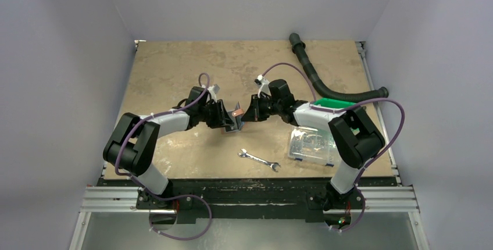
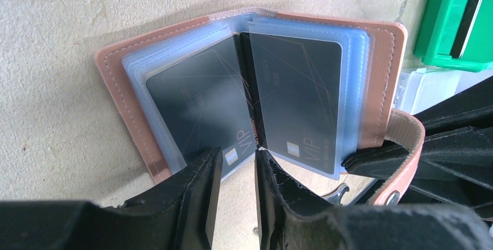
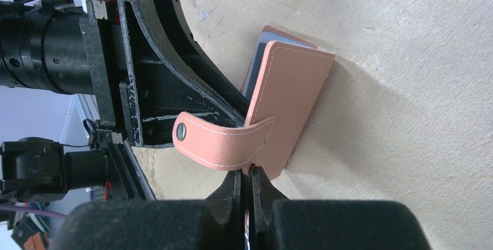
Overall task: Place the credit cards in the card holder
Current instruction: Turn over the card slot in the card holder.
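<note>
You see the reddish-brown card holder (image 2: 372,58) held open above the middle of the table (image 1: 174,70), two dark credit cards (image 2: 296,96) in its clear sleeves, the left gripper (image 2: 235,171) slightly open at its inner sleeves while the right gripper (image 3: 246,183) presses shut on the cover's edge by the strap (image 3: 224,145).

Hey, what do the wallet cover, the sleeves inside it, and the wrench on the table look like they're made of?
Wallet cover: leather or leather-like, matte reddish-brown, with stitching along the edges and a snap strap.
Sleeves: soft translucent plastic, bluish and slightly glossy; dark cards show through.
Wrench: likely metal, bright silvery finish, though small in the top view.
</note>
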You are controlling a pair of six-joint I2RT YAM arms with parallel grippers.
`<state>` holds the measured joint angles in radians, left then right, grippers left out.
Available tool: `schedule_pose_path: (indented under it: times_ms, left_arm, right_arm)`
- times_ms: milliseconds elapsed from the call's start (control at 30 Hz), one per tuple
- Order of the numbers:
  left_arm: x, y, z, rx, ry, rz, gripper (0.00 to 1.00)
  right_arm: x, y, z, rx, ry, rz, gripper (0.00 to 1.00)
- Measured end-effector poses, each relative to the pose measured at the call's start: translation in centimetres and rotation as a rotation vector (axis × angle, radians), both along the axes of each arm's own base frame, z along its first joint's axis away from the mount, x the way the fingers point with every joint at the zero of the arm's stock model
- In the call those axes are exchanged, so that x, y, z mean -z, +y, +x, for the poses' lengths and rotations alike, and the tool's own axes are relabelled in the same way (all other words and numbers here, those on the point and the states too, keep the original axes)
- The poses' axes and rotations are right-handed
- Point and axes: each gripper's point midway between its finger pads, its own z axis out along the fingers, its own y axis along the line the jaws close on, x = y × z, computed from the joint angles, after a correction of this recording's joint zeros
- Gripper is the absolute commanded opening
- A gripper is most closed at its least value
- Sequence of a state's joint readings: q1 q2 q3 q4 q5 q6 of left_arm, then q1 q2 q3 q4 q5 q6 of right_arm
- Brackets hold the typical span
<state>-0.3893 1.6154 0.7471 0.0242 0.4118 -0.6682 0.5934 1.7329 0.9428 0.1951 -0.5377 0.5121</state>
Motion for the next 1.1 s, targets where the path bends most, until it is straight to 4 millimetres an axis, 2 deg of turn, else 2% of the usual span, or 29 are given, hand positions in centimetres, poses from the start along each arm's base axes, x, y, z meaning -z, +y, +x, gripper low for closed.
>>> schedule_pose_path:
  times_ms: [100, 400, 733, 1100]
  left_arm:
    - [0.0, 0.0, 0.0, 0.000, 0.000, -0.001, 0.35]
    - [-0.5, 0.0, -0.3, 0.011, 0.002, -0.011, 0.48]
    - [-0.6, 1.6, -0.7, -0.020, 0.049, -0.052, 0.71]
    - [-1.6, 1.1, -1.1, -0.002, 0.032, -0.112, 0.85]
  right_arm:
    - [0.0, 0.0, 0.0, 0.001, -0.001, -0.001, 0.00]
    - [0.0, 0.0, 0.0, 0.003, -0.001, -0.002, 0.00]
    - [0.0, 0.3, -0.3, -0.005, 0.001, 0.000, 0.00]
    - [-0.2, 1.3, -0.8, -0.010, -0.008, -0.011, 0.00]
